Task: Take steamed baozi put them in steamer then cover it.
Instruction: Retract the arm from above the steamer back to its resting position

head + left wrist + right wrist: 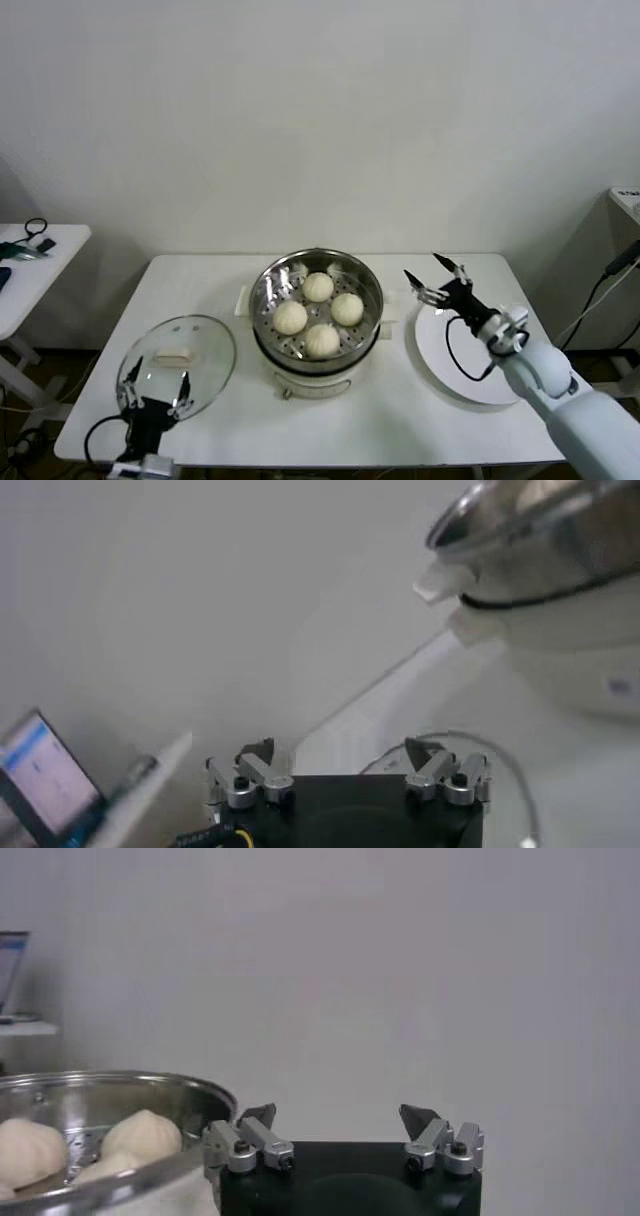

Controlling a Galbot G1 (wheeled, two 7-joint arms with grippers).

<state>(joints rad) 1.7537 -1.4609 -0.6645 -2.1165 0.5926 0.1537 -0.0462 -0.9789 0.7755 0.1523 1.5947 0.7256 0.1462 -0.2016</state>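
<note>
Several cream-white steamed baozi sit inside the shiny steamer at the table's middle. The glass cover with its cream bar handle lies flat on the table to the steamer's left. My left gripper hovers open at the cover's near edge, nothing between its fingers. My right gripper is open and empty, raised just right of the steamer, above the far edge of the white plate. In the right wrist view the gripper faces the wall with the steamer and baozi beside it. The left wrist view shows the open gripper and the steamer.
A bare white plate lies on the table's right part. A side table with small items stands at the far left. The white wall rises behind the table.
</note>
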